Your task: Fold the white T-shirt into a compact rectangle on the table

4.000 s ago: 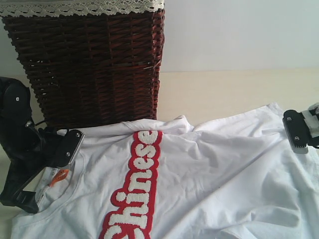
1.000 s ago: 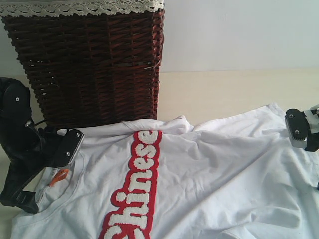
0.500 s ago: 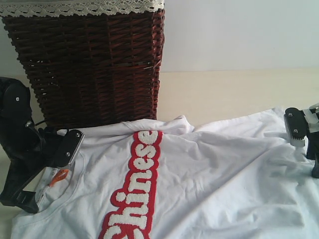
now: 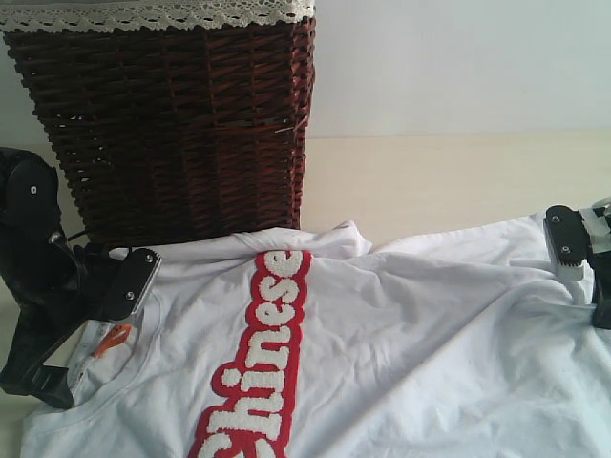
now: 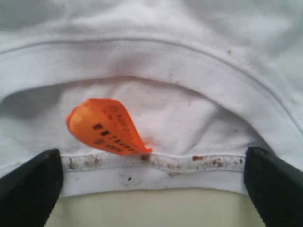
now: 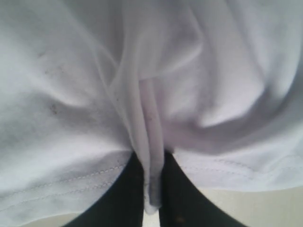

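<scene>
White T-shirt (image 4: 410, 324) lies front up, spread but rumpled, across the pale beige table (image 4: 430, 181). Fuzzy white "Chinese" lettering (image 4: 263, 353), outlined in red, runs along its chest. An orange tag (image 5: 106, 126) sits inside the neckline, and the hem (image 6: 71, 182) is bunched into a narrow ridge.

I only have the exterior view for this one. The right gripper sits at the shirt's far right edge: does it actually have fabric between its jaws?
Observer: Yes. The right wrist view shows the right gripper shut on a pinched fold of the white T-shirt, close to its stitched hem.
Operator: And the left one, by the collar?
Observer: The left gripper is open. Its fingers stand wide apart on either side of the orange neck tag, with the collar seam running between them and nothing clamped.
</scene>
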Tool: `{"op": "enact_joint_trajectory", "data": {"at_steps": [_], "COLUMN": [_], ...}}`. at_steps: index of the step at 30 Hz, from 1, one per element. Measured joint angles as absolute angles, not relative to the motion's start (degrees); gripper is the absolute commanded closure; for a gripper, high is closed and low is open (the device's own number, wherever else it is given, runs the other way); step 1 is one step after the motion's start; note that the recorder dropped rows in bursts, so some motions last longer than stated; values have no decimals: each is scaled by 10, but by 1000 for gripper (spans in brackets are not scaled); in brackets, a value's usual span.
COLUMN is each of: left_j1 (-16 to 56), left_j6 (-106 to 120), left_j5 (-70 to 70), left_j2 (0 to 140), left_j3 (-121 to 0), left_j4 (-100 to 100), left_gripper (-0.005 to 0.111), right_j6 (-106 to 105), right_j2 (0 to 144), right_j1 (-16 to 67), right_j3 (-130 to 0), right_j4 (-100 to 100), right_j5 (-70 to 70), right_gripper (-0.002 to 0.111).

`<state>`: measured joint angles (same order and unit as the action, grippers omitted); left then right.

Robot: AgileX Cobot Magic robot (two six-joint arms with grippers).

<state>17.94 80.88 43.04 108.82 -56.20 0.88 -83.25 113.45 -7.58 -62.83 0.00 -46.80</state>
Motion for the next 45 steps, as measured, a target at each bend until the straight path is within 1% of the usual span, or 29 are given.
{"op": "enact_joint_trajectory", "data": {"at_steps": [45], "left_j1": [179], "left_j6": [809], "left_j5": [417], "left_j2": [1088], "left_j3": [-562], "left_j4": [9], "left_gripper": [2], "right_j6": [-829], "right_j2": [1134], "right_j1": [-76], "right_j3": [-628], "right_j4": [0], "right_j5": [-468], "right_gripper": [108]}}
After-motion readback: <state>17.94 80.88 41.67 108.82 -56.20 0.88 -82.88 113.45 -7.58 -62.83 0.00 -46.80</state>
